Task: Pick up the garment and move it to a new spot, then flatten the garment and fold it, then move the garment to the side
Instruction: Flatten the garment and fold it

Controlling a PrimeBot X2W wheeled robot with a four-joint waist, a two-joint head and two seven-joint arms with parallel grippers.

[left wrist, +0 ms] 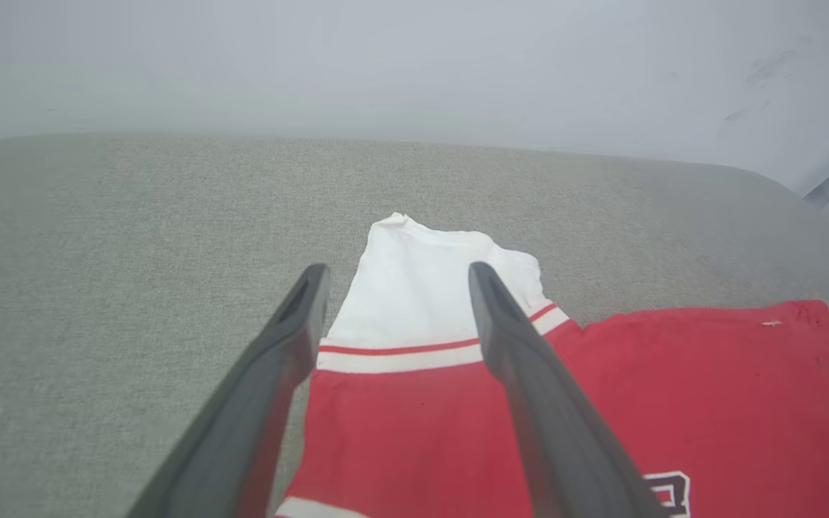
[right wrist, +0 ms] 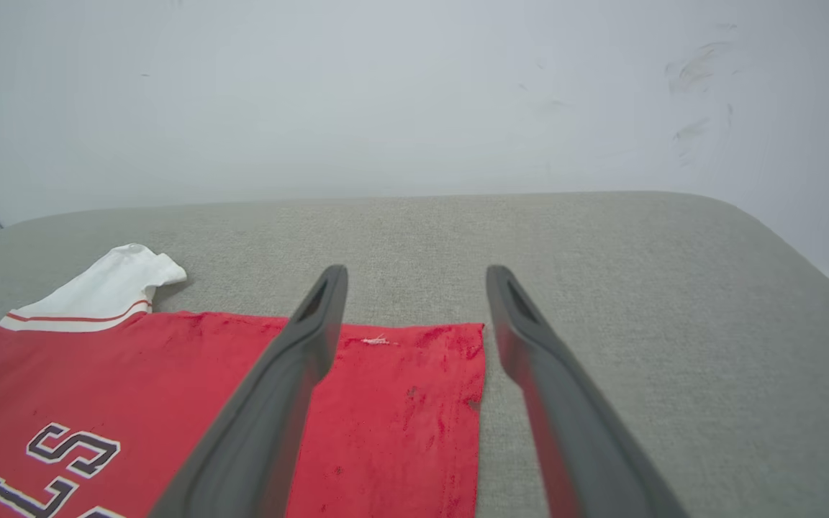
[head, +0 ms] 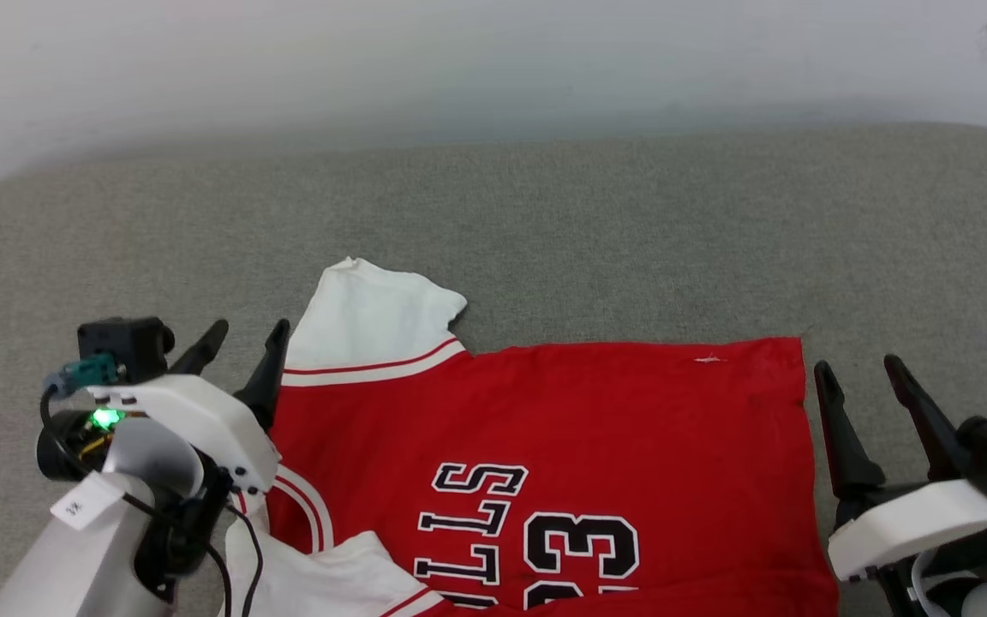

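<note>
Our left hand point(head: 250, 326) and right hand point(head: 856, 364) were open and empty, one beside each end of the red shirt point(head: 588, 411). We think this let it lie flat on the bench point(head: 545, 214).

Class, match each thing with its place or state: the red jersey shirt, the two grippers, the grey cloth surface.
Things: 1 garment, a red jersey-style shirt; 2 left gripper; 3 right gripper; 4 grey cloth surface.
States: A open, beside the plain red edge; B under the garment; C open, at the white sleeve; D spread out, lettering up.
Pairs: 1-D, 2-C, 3-A, 4-B.
</note>
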